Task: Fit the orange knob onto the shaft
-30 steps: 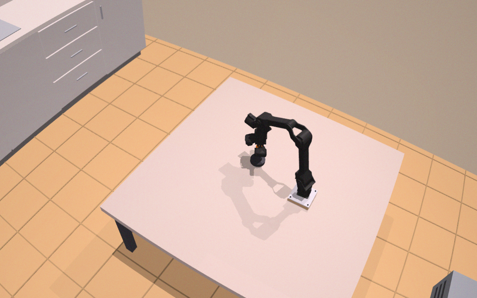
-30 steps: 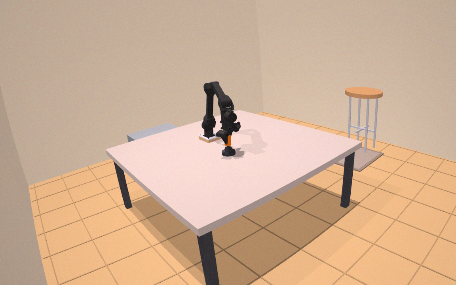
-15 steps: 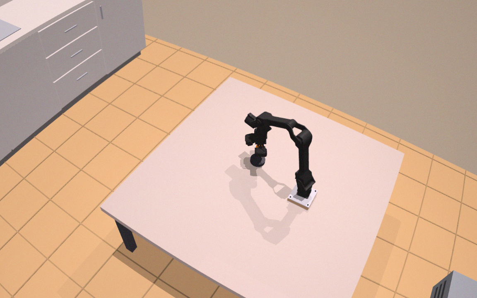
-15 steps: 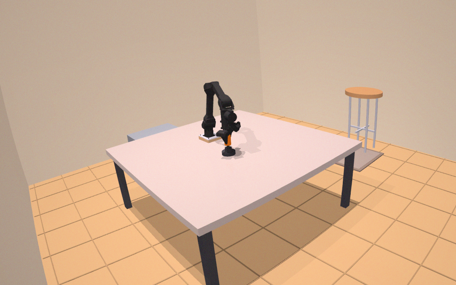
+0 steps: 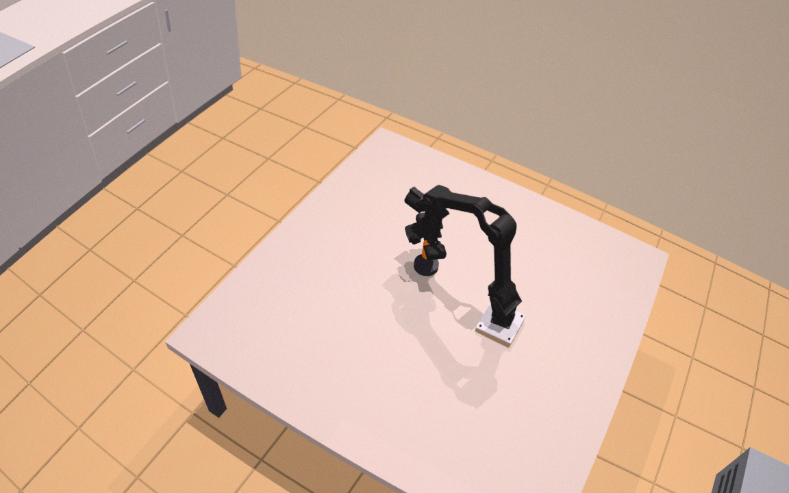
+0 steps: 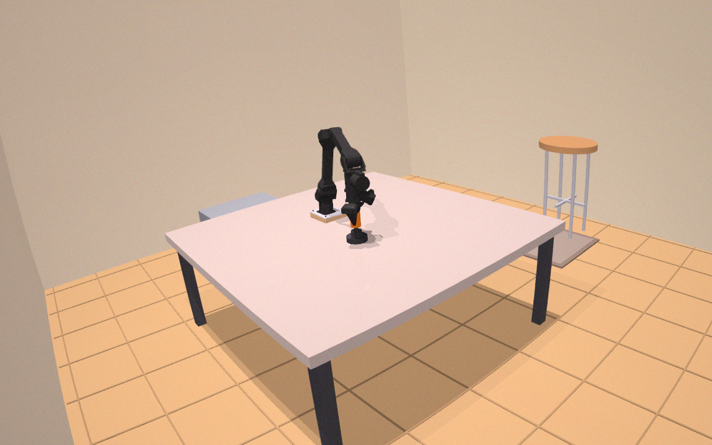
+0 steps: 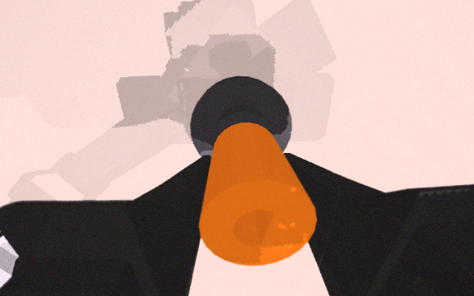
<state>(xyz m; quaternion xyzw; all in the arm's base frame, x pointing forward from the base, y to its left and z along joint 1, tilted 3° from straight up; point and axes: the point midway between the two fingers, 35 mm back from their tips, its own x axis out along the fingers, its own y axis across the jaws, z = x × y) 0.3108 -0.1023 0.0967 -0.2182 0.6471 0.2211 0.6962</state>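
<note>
The orange knob is upright between the fingers. Its top face in the wrist view has a round darker mark with a wedge. My gripper is shut on the knob, pointing down over the pedestal. The dark round pedestal stands on the table. In the exterior view, the knob's lower end is above the wide base, with a narrower dark part between them. The shaft's flat side is hidden, and I cannot tell whether the knob touches the shaft.
The pale table carries the arm's white base plate, beside the pedestal. The arm's shadows fall across the table. A stool and grey cabinets stand away from the table.
</note>
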